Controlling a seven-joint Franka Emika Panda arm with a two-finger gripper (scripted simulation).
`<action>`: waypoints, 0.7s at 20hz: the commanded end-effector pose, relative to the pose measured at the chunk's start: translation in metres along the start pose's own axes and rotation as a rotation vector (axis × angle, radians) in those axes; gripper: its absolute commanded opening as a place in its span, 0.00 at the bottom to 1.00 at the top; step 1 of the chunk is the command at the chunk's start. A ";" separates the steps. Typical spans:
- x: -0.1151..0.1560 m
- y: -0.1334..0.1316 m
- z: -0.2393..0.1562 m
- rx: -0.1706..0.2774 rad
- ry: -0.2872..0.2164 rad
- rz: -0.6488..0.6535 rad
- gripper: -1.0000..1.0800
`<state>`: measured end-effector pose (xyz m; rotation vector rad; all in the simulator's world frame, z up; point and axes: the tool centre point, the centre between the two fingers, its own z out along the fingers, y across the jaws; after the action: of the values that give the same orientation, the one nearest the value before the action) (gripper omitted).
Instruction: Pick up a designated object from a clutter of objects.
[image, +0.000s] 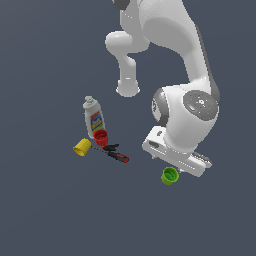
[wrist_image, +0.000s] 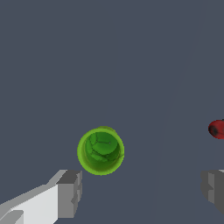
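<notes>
Wrist view: my pincer (wrist_image: 140, 192) gapes wide, empty | green cup (wrist_image: 101, 151) upright on surface (wrist_image: 131, 65), off-centre near one finger (wrist_image: 70, 192) | risk: descending now could clip rim, tipping cup.

Lime-green cup (image: 170, 175) (wrist_image: 100, 151), upright (open mouth up), well apart from clutter (image: 100, 136) on grey floor.

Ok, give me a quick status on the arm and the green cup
Gripper open, empty, above the floor. Green cup upright, apart from the clutter, not yet between the fingers. Screwdriver off to the side; nothing in the way.
</notes>
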<state>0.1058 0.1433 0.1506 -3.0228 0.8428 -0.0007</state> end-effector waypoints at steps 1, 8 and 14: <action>-0.001 -0.010 0.014 -0.001 0.000 0.048 0.96; -0.005 -0.027 0.044 -0.002 0.001 0.139 0.96; -0.007 -0.034 0.057 -0.003 0.001 0.176 0.96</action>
<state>0.1169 0.1753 0.0964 -2.9453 1.0933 0.0013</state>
